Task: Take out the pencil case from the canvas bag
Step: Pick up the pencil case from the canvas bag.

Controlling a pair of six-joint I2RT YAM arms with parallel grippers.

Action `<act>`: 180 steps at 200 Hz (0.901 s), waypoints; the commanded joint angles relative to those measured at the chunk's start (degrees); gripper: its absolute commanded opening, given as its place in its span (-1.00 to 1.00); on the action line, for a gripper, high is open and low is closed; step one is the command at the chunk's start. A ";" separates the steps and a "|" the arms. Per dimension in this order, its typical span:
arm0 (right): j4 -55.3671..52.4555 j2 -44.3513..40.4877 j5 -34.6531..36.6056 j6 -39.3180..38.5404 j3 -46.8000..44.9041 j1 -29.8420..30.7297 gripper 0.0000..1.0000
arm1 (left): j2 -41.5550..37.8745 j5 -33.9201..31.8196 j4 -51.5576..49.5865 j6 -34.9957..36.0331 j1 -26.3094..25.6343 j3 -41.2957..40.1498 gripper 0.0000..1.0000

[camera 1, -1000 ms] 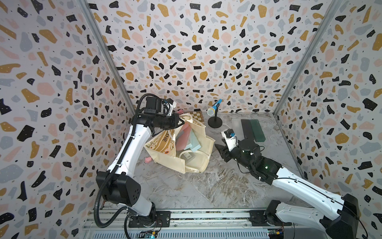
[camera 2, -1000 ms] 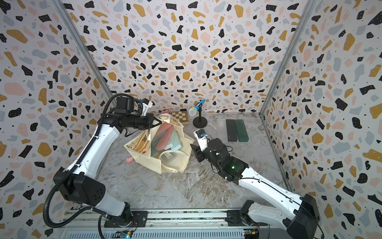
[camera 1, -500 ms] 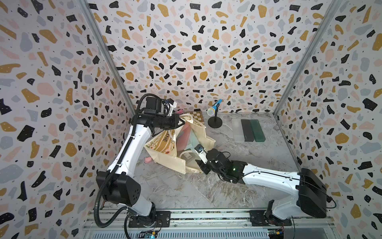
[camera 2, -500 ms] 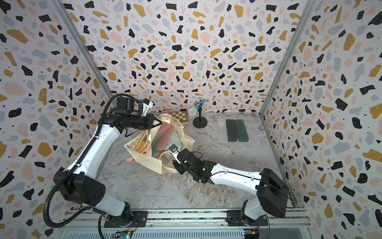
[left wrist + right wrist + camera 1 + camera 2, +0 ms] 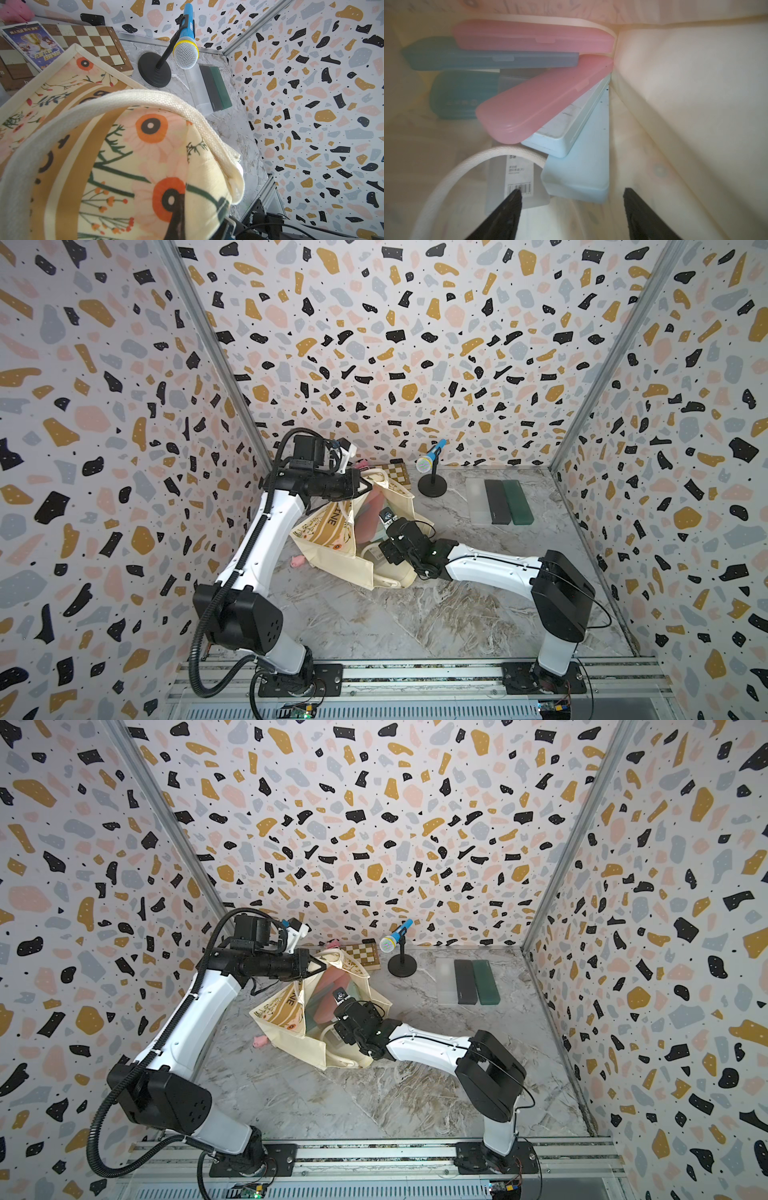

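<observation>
The cream canvas bag (image 5: 332, 537) (image 5: 286, 1011) lies on its side with its mouth held up, floral face and tan band outward. My left gripper (image 5: 365, 486) is shut on the bag's upper rim; in the left wrist view the floral cloth (image 5: 128, 166) and a white handle (image 5: 145, 99) fill the lower left of the frame. My right gripper (image 5: 572, 194) is open inside the bag mouth. Several pencil cases lie ahead of it: a pink one (image 5: 542, 99) on top, a pale blue one (image 5: 581, 174) nearest the fingertips, and a clear one with a barcode label (image 5: 512, 176).
A toy microphone on a black stand (image 5: 430, 460) and a chessboard (image 5: 395, 473) stand behind the bag. Three flat cases (image 5: 498, 502), clear, dark grey and green, lie at the back right. A small pink toy (image 5: 297, 561) lies left of the bag. A white handle loop (image 5: 446, 180) lies inside the bag.
My right arm has swung left from beside the bag into its mouth, and its jaws are still open. The left arm still holds the rim in the same place.
</observation>
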 commanded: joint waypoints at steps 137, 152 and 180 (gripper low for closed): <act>-9.57 9.87 4.42 -0.08 12.19 -2.17 0.60 | -2.50 2.14 3.07 1.10 -0.35 0.71 -1.00; -9.80 10.09 4.42 -0.10 12.34 -2.19 0.51 | -2.53 1.86 3.00 1.06 -0.41 0.75 -1.00; -8.75 8.57 4.35 0.25 10.54 -1.97 0.38 | -2.59 1.02 2.73 1.41 -0.36 0.80 -1.00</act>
